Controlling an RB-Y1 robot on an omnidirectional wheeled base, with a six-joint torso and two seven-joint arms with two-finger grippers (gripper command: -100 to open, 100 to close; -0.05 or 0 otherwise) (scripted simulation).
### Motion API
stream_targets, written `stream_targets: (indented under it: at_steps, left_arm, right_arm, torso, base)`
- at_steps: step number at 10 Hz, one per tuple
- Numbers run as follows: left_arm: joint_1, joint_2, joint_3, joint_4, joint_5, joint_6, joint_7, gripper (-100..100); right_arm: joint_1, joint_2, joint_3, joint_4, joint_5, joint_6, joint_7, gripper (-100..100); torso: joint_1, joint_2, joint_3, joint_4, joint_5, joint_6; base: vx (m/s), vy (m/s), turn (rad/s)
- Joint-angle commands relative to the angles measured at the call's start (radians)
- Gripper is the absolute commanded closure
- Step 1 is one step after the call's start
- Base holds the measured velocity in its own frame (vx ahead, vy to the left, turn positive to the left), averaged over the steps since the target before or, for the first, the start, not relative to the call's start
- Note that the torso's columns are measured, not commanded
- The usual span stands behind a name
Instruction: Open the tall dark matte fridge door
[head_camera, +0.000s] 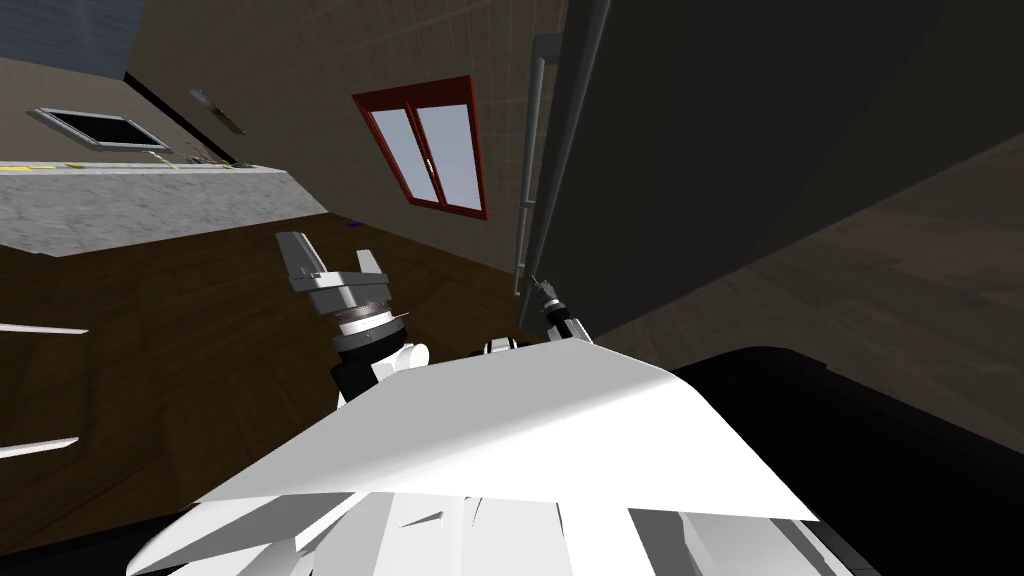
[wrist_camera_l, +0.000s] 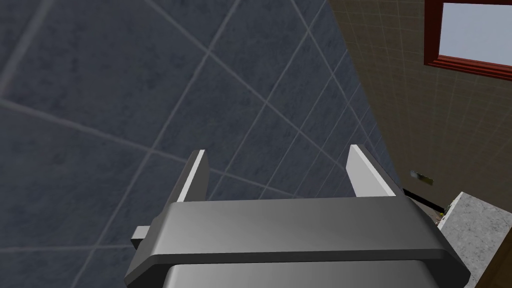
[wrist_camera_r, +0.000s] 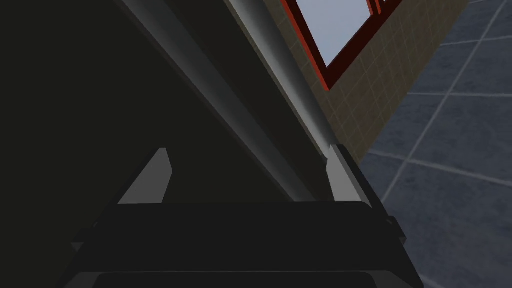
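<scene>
Tan tiled wall (head_camera: 300, 60) with a red-framed window (head_camera: 425, 145) runs behind our work area, and the whole head view is tilted downward. We see the dark fridge (head_camera: 750, 130) on our right. Its top and far side are cut off by the frame edge, and its front reads as one flat dark plane with no detail to make out. A long grey handle (head_camera: 528, 160) runs along the door edge nearest the window.

Our right gripper (head_camera: 540, 285) sits small at the handle's lower end. In the right wrist view its fingers (wrist_camera_r: 150, 177) are spread apart with nothing held. The handle (wrist_camera_r: 295, 95) passes just beside one finger, and we cannot tell if they touch.

Our left gripper (head_camera: 330, 250) hangs off to the left, jaws released, over dark wood flooring. A grey speckled countertop (head_camera: 150, 205) lies beyond it. A black area (head_camera: 880, 440) shows low on the right.
</scene>
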Motion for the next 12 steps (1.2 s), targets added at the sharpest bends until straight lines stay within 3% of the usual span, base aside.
stream_targets:
  at_steps: [1,2,3,4,5,6,7,10,11,12]
  left_arm:
    - [0.0,0.0,0.0,0.0,0.0,0.0,0.0,0]
    - [0.0,0.0,0.0,0.0,0.0,0.0,0.0,0]
    - [0.0,0.0,0.0,0.0,0.0,0.0,0.0,0]
    - [0.0,0.0,0.0,0.0,0.0,0.0,0.0,0]
    - [0.0,0.0,0.0,0.0,0.0,0.0,0.0,0]
    - [0.0,0.0,0.0,0.0,0.0,0.0,0.0,0]
    - [0.0,0.0,0.0,0.0,0.0,0.0,0.0,0]
    - [0.0,0.0,0.0,0.0,0.0,0.0,0.0,0]
    - [0.0,0.0,0.0,0.0,0.0,0.0,0.0,0]
    - [0.0,0.0,0.0,0.0,0.0,0.0,0.0,0]
  right_arm:
    - [-0.019,0.001,0.014,0.029,0.068,0.057,0.037,-100]
    - [-0.036,0.002,0.023,0.06,0.102,0.099,0.067,-100]
    - [-0.036,0.002,0.023,0.06,0.121,0.101,0.067,-100]
    - [-0.054,0.003,0.032,0.093,0.152,0.146,0.099,-100]
    - [-0.054,0.003,0.032,0.093,0.176,0.146,0.099,-100]
    - [-0.072,0.005,0.042,0.127,0.21,0.19,0.13,-100]
    - [-0.072,0.005,0.042,0.127,0.231,0.191,0.13,-100]
    - [-0.109,0.008,0.06,0.197,0.318,0.281,0.194,-100]
    - [-0.109,0.008,0.06,0.197,0.342,0.284,0.194,-100]
    - [-0.128,0.009,0.07,0.233,0.376,0.33,0.226,-100]
  torso:
    - [0.0,0.0,0.0,0.0,0.0,-0.001]
    - [0.0,0.0,0.0,0.0,0.0,0.0]
    - [0.0,-0.001,0.0,0.0,0.0,0.0]
    - [0.0,0.0,0.0,0.0,0.0,0.0]
    - [0.0,0.0,0.0,0.0,0.0,0.0]
    - [0.0,0.0,0.0,0.0,0.0,0.0]
    - [0.0,-0.001,0.0,0.0,0.0,0.0]
    - [0.0,0.0,0.0,0.0,0.0,0.0]
    - [0.0,-0.001,0.0,0.0,0.0,0.0]
    - [0.0,0.0,0.0,0.0,0.0,0.0]
  base:
    - [0.012,0.002,0.051]
    - [0.014,0.005,0.089]
    - [0.013,0.004,0.057]
    - [0.016,0.006,0.125]
    - [0.013,0.002,0.043]
    - [0.017,0.004,0.085]
    - [0.014,0.004,0.06]
    - [0.014,0.003,0.089]
    - [0.014,0.002,0.051]
    - [0.017,0.004,0.08]
